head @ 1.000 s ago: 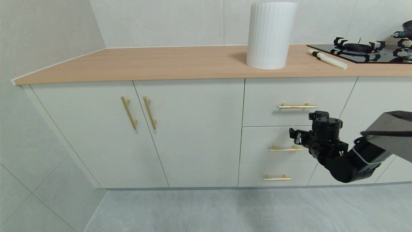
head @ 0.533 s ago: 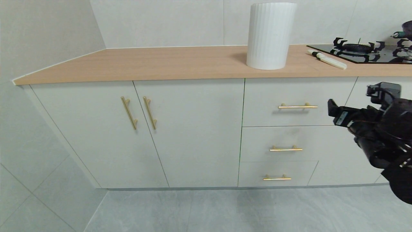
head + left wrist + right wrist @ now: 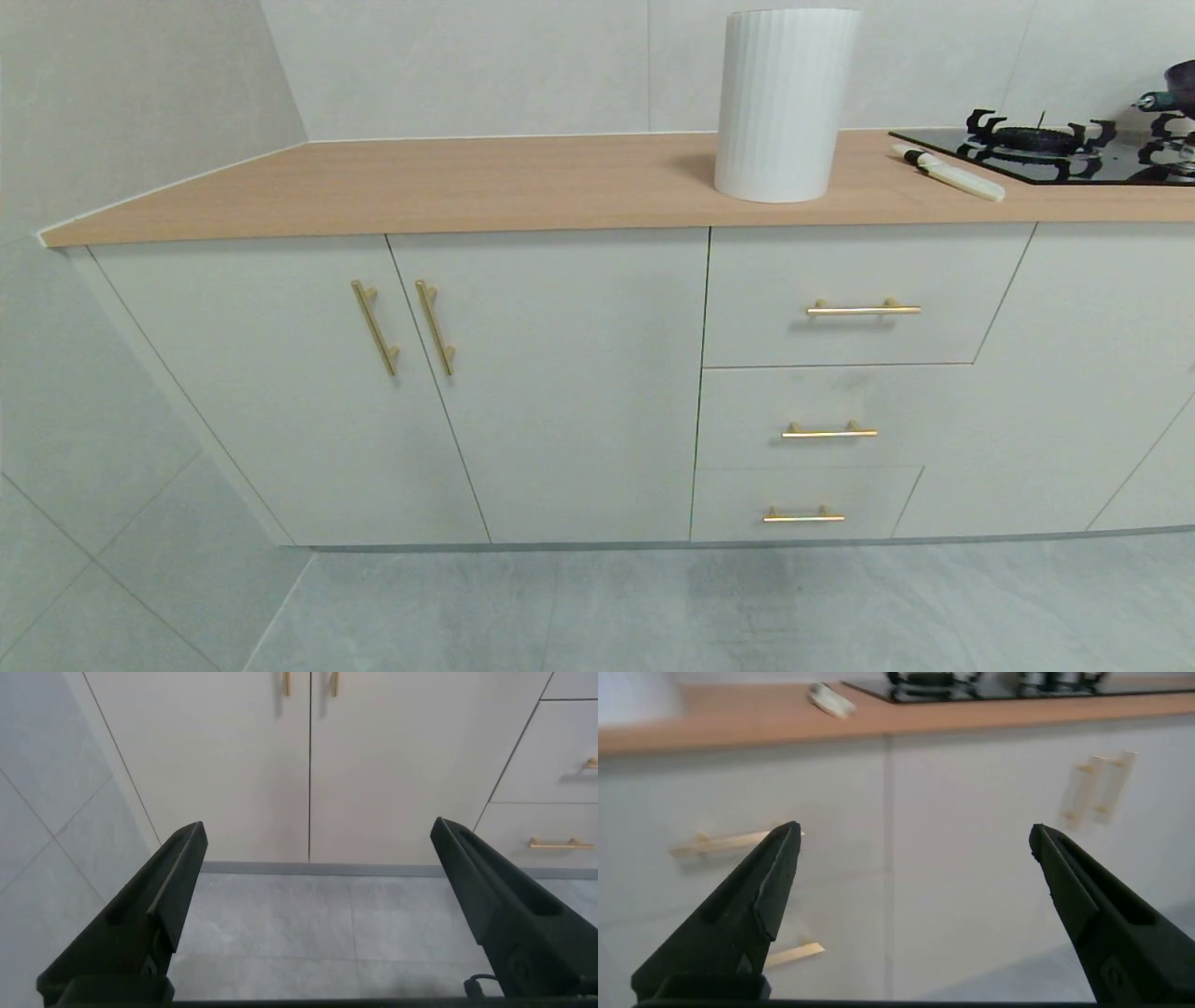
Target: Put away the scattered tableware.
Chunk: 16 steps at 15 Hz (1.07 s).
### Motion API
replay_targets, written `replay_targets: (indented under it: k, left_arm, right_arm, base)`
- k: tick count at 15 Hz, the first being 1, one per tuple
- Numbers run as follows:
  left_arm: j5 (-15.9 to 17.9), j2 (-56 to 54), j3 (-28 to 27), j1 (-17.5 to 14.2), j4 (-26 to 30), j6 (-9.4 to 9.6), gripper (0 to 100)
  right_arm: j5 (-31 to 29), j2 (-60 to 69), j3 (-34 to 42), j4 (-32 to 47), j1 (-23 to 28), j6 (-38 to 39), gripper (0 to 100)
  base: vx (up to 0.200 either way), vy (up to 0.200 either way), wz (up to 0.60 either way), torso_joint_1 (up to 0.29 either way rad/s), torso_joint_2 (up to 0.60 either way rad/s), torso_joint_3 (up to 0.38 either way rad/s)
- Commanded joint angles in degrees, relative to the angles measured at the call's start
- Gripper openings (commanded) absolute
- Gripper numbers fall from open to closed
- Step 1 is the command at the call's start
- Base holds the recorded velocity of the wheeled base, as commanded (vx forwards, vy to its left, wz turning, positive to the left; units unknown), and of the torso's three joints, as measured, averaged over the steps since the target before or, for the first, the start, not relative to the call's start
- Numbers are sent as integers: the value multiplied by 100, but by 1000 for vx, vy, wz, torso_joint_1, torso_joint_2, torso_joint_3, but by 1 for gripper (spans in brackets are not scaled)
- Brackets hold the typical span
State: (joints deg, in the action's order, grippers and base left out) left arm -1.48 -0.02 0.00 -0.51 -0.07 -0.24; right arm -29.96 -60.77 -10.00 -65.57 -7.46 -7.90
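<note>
Utensil [image 3: 950,174], cream-coloured with a dark band near one end, lies flat on the wooden countertop [image 3: 420,187], well apart from both grippers.

The right gripper [image 3: 913,833] is in front of the cabinet fronts [image 3: 971,859], lower than the counter's edge. From there the utensil [image 3: 831,700] is farther off and higher, up on the counter surface. This gripper's jaws stand wide apart and nothing is between them. Beyond its fingers [image 3: 747,915] are two gold drawer handles [image 3: 729,842] and, farther to the other side, a pair of upright handles [image 3: 1102,784].

The left gripper [image 3: 318,828] is likewise spread wide and holds nothing. It faces the grey tiled floor [image 3: 280,933] and the foot of the cabinet. The lower ends of the two door handles [image 3: 308,681] show beyond it, well clear of its fingertips.

Just beside the utensil, along its length, lies the black hob [image 3: 1046,149] with its pan supports. On the utensil's other side, near but apart, a tall ribbed white cylinder [image 3: 786,103] stands upright on the countertop. Below the counter, three drawers are stacked under the cylinder, all closed. Beside them is a closed double door.
</note>
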Motion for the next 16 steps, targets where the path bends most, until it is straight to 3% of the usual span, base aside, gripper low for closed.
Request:
replay_targets:
  k: [1, 3, 5, 6, 9, 13, 16]
  left_arm:
    - [-2, 2, 0, -2, -1, -2, 100]
    - [-2, 2, 0, -2, -1, -2, 100]
    - [-2, 2, 0, -2, -1, -2, 100]
    - [-2, 2, 0, -2, -1, -2, 100]
    - [-2, 2, 0, -2, -1, -2, 100]
    - [-2, 2, 0, -2, -1, -2, 100]
    - [-2, 2, 0, -2, -1, -2, 100]
  right_arm:
    - [-18, 3185, 323, 2673, 324, -124, 100]
    - [-9, 4776, 68, 4905, 342, -124, 100]
    - [17, 5690, -99, 6241, 491, -115, 100]
    - [52, 5901, -73, 6302, 728, -124, 100]
    - [193, 6077, 358, 6188, 746, -89, 100]
    - [1951, 6077, 1000, 6258, 746, 869, 100]
    - [2724, 6077, 991, 6425, 746, 1027, 100]
  base:
    - [0, 0, 0, 0, 0, 0]
    - [0, 0, 0, 0, 0, 0]
    - [0, 0, 0, 0, 0, 0]
    - [0, 0, 0, 0, 0, 0]
    - [0, 0, 0, 0, 0, 0]
    - [0, 0, 0, 0, 0, 0]
    - [0, 0, 0, 0, 0, 0]
